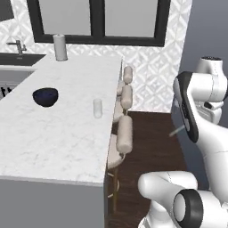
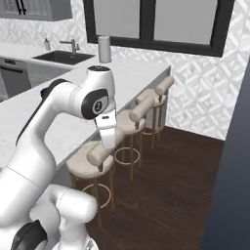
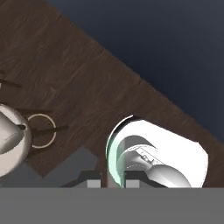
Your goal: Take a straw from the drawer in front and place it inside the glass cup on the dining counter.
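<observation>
Carrying the straw in the clenched gripper, we judged it needed aligning upright above the mid-frame glass cup.

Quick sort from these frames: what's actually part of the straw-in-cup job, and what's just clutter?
Job:
- straw, apparently pinched in the shut tool
- glass cup, upright near the counter's stool-side edge
- dining counter

Clutter:
- dark blue bowl
- white-grey cylinder at the counter's far end
- stools
- sink tap
</observation>
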Motion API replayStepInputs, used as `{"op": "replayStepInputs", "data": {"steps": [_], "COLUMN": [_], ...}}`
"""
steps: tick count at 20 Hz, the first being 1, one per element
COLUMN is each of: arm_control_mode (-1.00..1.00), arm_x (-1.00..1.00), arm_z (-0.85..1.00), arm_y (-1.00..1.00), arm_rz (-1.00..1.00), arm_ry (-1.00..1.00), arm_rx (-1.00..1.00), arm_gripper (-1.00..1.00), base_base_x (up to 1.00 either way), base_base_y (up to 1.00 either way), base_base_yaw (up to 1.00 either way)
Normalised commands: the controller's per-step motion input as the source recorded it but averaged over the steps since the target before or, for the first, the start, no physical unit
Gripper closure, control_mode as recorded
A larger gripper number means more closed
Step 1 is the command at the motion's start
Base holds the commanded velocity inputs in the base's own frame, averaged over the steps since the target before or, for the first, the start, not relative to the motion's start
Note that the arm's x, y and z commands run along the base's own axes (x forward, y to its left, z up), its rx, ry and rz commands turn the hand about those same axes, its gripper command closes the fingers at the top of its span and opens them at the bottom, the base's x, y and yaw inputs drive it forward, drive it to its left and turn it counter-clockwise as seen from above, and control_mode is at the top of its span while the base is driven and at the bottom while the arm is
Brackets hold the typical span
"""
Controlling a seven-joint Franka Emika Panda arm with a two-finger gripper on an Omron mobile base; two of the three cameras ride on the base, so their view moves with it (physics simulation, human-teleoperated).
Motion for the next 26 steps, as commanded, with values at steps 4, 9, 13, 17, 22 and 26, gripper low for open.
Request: {"op": "replayStepInputs", "data": {"steps": [4,9,13,17,22,26], "arm_control_mode": [1.0,1.0,1.0,1.0,1.0,1.0], "arm_x": [0.0,0.0,0.0,0.0,0.0,0.0], "arm_z": [0.0,0.0,0.0,0.0,0.0,0.0], "arm_y": [0.0,0.0,0.0,0.0,0.0,0.0], "arm_rz": [0.0,0.0,0.0,0.0,0.0,0.0], "arm_ry": [0.0,0.0,0.0,0.0,0.0,0.0], "arm_rx": [0.0,0.0,0.0,0.0,0.0,0.0], "arm_gripper": [1.0,1.0,1.0,1.0,1.0,1.0], "base_base_x": [0.52,0.06,0.0,0.04,0.09,0.09], "base_base_y": [-0.57,-0.87,-0.9,-0.76,-0.73,-0.76], "base_base_yaw": [0.61,0.55,0.55,0.59,0.6,0.59]}}
